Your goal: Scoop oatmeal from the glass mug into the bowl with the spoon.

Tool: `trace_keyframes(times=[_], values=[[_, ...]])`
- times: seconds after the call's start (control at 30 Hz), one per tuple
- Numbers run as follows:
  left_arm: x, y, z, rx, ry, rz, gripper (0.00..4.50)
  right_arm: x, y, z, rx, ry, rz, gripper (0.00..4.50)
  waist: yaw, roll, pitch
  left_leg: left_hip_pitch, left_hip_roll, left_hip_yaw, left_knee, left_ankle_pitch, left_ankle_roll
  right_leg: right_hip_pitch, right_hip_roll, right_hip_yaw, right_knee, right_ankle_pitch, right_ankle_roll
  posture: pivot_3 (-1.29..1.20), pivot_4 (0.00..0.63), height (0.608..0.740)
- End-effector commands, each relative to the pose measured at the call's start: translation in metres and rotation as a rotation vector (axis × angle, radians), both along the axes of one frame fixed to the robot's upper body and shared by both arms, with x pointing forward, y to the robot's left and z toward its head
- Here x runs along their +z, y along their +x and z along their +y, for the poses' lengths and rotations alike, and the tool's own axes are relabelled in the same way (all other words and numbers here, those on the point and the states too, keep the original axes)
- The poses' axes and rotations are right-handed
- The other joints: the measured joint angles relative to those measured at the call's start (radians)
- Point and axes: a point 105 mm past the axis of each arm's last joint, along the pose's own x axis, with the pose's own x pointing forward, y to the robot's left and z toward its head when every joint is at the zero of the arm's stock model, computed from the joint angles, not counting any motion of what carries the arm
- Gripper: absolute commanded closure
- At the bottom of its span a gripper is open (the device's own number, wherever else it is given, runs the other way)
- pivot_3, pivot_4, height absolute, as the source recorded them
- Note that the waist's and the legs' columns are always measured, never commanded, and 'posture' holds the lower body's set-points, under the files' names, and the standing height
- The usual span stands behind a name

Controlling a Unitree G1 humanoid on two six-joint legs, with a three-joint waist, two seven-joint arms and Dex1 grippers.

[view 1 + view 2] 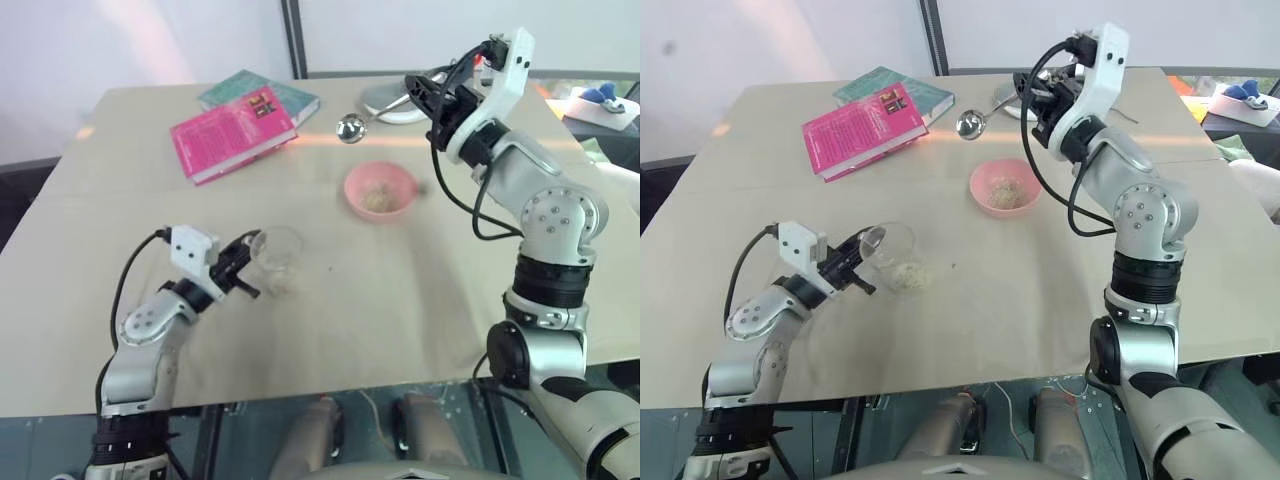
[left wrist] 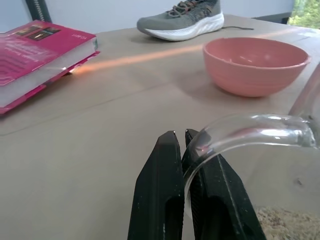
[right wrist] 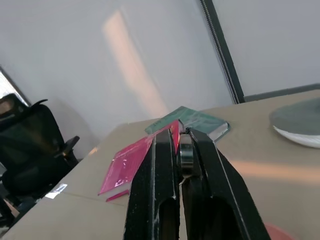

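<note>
The left gripper (image 1: 862,262) has its two black fingers pinched shut on the handle of the small clear glass mug (image 1: 897,258), which stands on the tan bench (image 1: 1020,300) near the front left. That hold looks meant to steady the mug so it cannot slide or tip while the spoon digs in. A thin layer of pale beige oatmeal flakes (image 1: 906,276) lies in the bottom of the mug.

The right gripper (image 1: 415,95) is raised above the far side of the bench, clamped on the handle of the slim silver metal spoon (image 1: 352,128), whose shiny head hangs in the air beyond the small round pink bowl (image 1: 380,192). The bowl sits mid-bench, well apart from the mug, and already holds a little heap of flakes.

A pink book (image 1: 232,132) lies on a teal one (image 1: 262,93) at the far left; its cover carries dark lettering too small for me to read. A grey trainer (image 2: 182,19) rests further back.
</note>
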Motion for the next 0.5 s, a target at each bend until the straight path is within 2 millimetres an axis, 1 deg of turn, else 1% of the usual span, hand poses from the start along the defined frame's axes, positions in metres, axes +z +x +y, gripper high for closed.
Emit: trace_keyframes(times=[0.03,0.17,0.27,0.37,0.43,0.5], values=[[0.020,0.013,0.003,0.068,-0.002,-0.057,4.48,0.021,-0.022,0.009,0.062,-0.025,-0.120,4.50,0.000,0.000,0.000,0.000,0.000,0.000,0.000,0.000,0.000,0.000,0.000,0.000,0.000,0.000,0.000,0.00,0.150,0.740],[0.043,0.040,0.009,0.189,-0.012,-0.106,4.48,0.036,-0.040,0.019,0.140,-0.044,-0.198,4.50,0.004,-0.001,0.000,-0.002,0.000,-0.002,0.001,0.000,0.000,0.000,0.000,-0.002,0.000,0.000,0.000,0.00,0.150,0.740],[0.055,0.055,0.010,0.241,-0.006,-0.136,4.48,0.044,-0.049,0.025,0.182,-0.060,-0.234,4.50,0.004,-0.001,0.000,-0.002,-0.001,-0.002,0.002,0.000,0.000,0.000,0.000,-0.002,0.000,0.000,0.000,0.00,0.150,0.740],[0.061,0.063,0.007,0.261,-0.010,-0.151,4.48,0.044,-0.054,0.031,0.210,-0.093,-0.254,4.50,-0.001,-0.001,0.000,-0.002,-0.001,-0.002,0.002,0.000,0.000,0.000,0.000,-0.001,-0.001,0.000,0.000,0.00,0.150,0.740],[0.064,0.068,0.004,0.271,0.004,-0.164,4.48,0.040,-0.058,0.037,0.236,-0.124,-0.265,4.50,-0.002,-0.001,0.000,-0.002,-0.001,-0.002,0.002,0.000,0.000,-0.001,0.000,-0.001,-0.001,0.000,0.000,0.00,0.150,0.740],[0.065,0.071,0.000,0.271,0.011,-0.176,4.48,0.036,-0.057,0.042,0.240,-0.156,-0.270,4.50,-0.002,-0.001,0.000,-0.003,-0.001,-0.001,0.001,0.000,0.000,-0.002,0.000,-0.001,-0.001,0.000,0.000,0.00,0.150,0.740]])
